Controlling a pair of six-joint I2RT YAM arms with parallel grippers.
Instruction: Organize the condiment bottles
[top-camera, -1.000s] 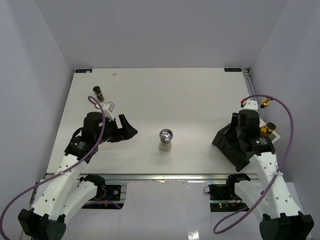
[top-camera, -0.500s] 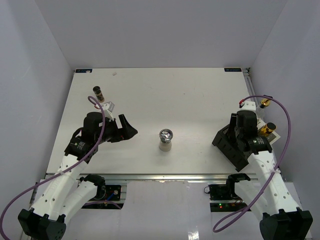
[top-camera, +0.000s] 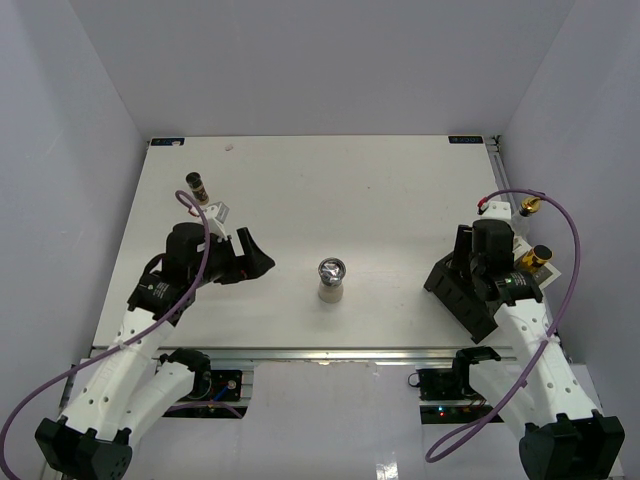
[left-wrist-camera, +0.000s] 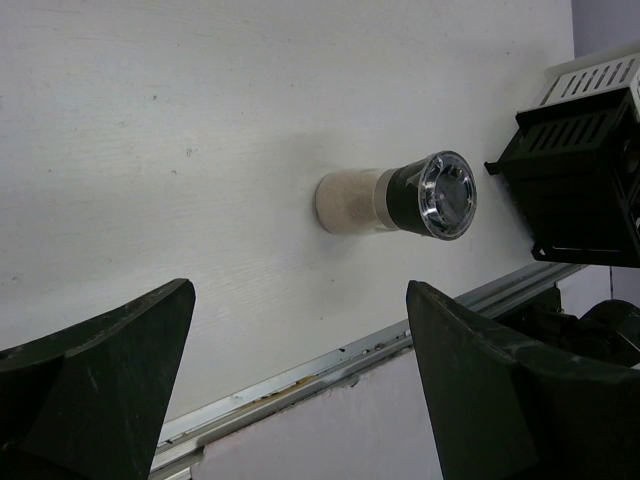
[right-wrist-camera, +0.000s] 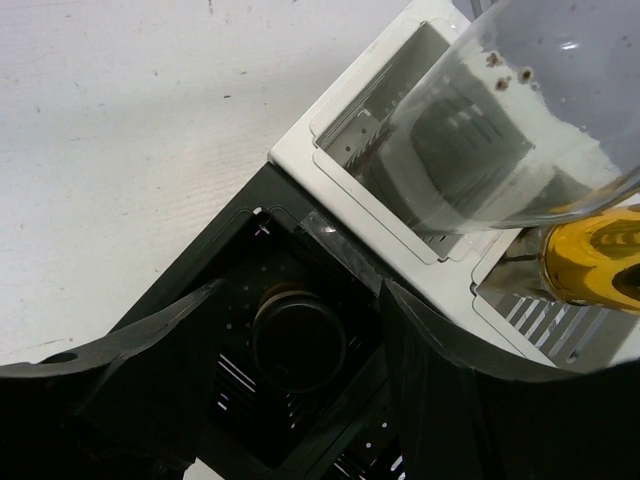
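A dark black-capped jar (right-wrist-camera: 298, 345) stands in a compartment of the black rack (right-wrist-camera: 190, 275). My right gripper (right-wrist-camera: 300, 300) hangs over it, open, with a gap between each finger and the cap. Beside it a tall clear glass bottle (right-wrist-camera: 520, 110) sits in a white rack (right-wrist-camera: 350, 160); its gold spout (top-camera: 530, 206) shows from above. A yellow-labelled black-capped bottle (top-camera: 540, 258) stands right of that arm. The chrome-topped shaker (top-camera: 332, 278) stands mid-table and a second dark jar (top-camera: 197, 185) far left. My left gripper (top-camera: 262, 252) is wide open and holds nothing, pointing at the shaker (left-wrist-camera: 395, 198).
The black rack (top-camera: 455, 290) sits at the table's right, near the front edge. A metal rail (top-camera: 320, 352) runs along the front edge of the table. Purple cables loop off both arms. Grey walls close in the left, right and back sides.
The right gripper's jaws have spread apart from the jar in the black rack, and that wrist has shifted slightly left. The left arm has not moved.
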